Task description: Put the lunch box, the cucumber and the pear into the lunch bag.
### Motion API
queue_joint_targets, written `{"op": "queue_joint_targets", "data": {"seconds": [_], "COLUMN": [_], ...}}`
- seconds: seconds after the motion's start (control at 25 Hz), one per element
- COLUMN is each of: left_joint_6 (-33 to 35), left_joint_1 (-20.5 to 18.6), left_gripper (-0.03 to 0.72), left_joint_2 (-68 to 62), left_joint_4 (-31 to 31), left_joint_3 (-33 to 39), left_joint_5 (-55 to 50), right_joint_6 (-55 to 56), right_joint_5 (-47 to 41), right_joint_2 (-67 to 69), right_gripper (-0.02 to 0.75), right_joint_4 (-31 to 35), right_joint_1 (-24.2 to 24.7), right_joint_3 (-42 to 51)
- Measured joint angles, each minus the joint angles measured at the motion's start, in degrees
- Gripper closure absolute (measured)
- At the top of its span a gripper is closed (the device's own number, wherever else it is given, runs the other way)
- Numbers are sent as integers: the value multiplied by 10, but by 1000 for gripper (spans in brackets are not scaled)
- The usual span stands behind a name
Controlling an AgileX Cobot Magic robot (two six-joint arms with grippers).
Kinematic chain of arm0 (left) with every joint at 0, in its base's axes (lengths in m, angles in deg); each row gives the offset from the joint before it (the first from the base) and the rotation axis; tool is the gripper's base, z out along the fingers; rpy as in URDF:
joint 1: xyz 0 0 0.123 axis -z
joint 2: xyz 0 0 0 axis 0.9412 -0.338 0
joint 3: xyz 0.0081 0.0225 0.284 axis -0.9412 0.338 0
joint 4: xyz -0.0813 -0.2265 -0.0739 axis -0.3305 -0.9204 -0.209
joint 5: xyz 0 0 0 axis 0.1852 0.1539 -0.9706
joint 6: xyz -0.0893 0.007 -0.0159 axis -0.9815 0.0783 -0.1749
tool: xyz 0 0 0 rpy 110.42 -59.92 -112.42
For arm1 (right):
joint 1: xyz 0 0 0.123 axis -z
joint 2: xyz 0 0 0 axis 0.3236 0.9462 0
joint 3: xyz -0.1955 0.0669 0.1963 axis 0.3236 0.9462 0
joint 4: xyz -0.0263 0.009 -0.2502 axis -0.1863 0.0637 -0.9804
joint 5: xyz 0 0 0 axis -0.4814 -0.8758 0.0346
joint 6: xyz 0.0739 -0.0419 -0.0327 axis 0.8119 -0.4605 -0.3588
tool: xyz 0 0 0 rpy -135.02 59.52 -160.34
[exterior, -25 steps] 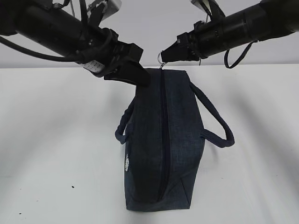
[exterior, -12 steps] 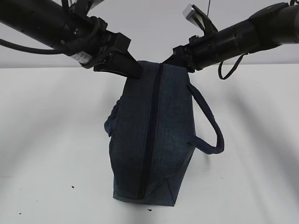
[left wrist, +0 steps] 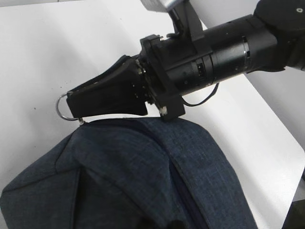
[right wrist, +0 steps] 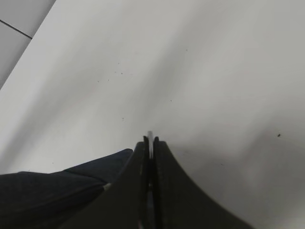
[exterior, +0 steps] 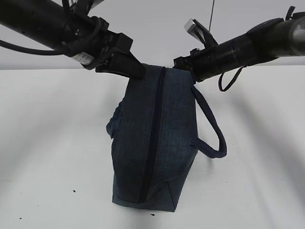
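lunch bag point(exterior: 152, 143) zipped shut, bare table point(exterior: 52, 143) either side

Woven dark navy cloth on the lunch bag point(exterior: 143, 143), matt, faintly heathered. Thin shiny metal ring pull point(left wrist: 63, 107), left of centre in left wrist view. Matt black plastic on the right gripper point(left wrist: 78, 105). Smooth white matt table point(exterior: 47, 143), lightly specked.

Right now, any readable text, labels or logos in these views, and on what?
None can be read.
White sticker on the left arm: dark print, too small to read.
Pale mark on the side of the dark navy fabric lunch bag: not visible as letters now.
Both wrist views: no text.
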Motion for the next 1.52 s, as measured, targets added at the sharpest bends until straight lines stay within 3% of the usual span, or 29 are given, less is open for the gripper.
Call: {"op": "queue_joint_targets", "data": {"seconds": [0.52,0.64,0.76,0.92,1.16,1.52], "left_joint_6": [4,4,6,6,6,8], "left_joint_1": [0,0,0,-3,-4,-4], "left_gripper": [671,668,650,566,335,294], "left_joint_2": [-13,-14,-18,-24,-24,4], "left_joint_4": [-17,-17,-12,-4,-4,15], "left_joint_3": [0,0,-1,-2,-2,-2], "left_joint_5": [4,10,12,19,41,50], "right_joint_6": [1,1,1,1,1,72], "right_joint_5": [10,24,53,64,54,29], "right_joint_2": [1,1,-6,-29,-73,-171], "right_gripper": [729,655,510,350,315,309], "right_joint_4": [0,-2,-11,-27,-83,-203], "right_joint_1": [0,0,4,5,5,5], "right_joint_3": [0,0,0,0,0,0]}}
